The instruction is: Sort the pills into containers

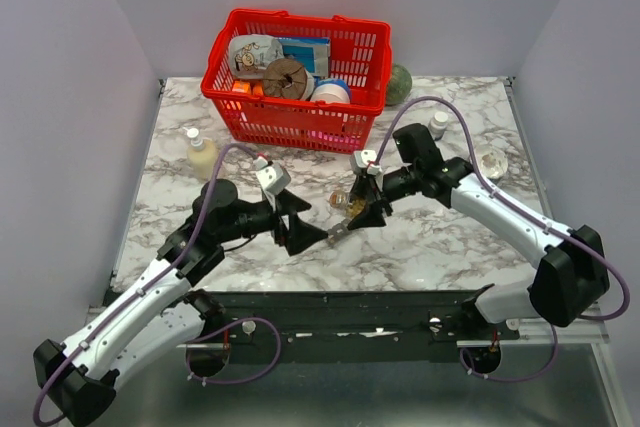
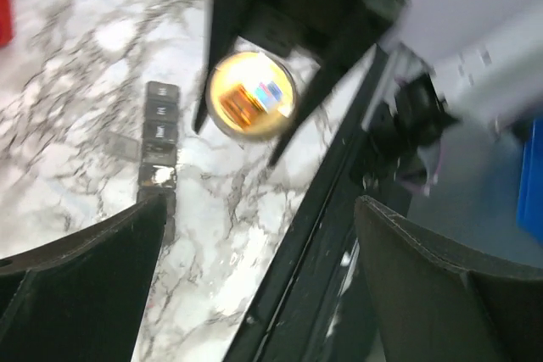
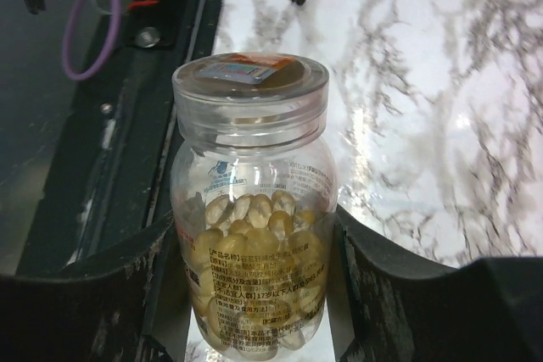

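Your right gripper (image 3: 254, 239) is clamped on a clear pill bottle (image 3: 250, 209), 1 finger pressed against each side of it. The bottle's clear cap (image 3: 250, 91) is on, with a small coloured sticker on top, and pale yellow pills (image 3: 254, 218) fill roughly the lower half. Your left gripper (image 2: 259, 235) has its jaws spread wide with nothing between them, and from its wrist camera you look past both fingers straight at the top of the cap. In the top view the 2 grippers meet near the middle of the marble table (image 1: 450, 247), the left pointing at the bottle's cap end; whether a fingertip touches the cap you cannot tell. The dark grey strip of compartments (image 2: 159, 137) lies flat on the marble, just to the left of the bottle in the left wrist view. You can make out about 5 small square cells before its lower end passes behind the left finger. No pill is visible in any cell, though the picture is blurred. Farther back on the table stands a red basket (image 1: 300, 117) of mixed goods, with a cream-coloured bottle (image 1: 200, 155) to its left and a small white bottle (image 1: 438, 124) to its right.
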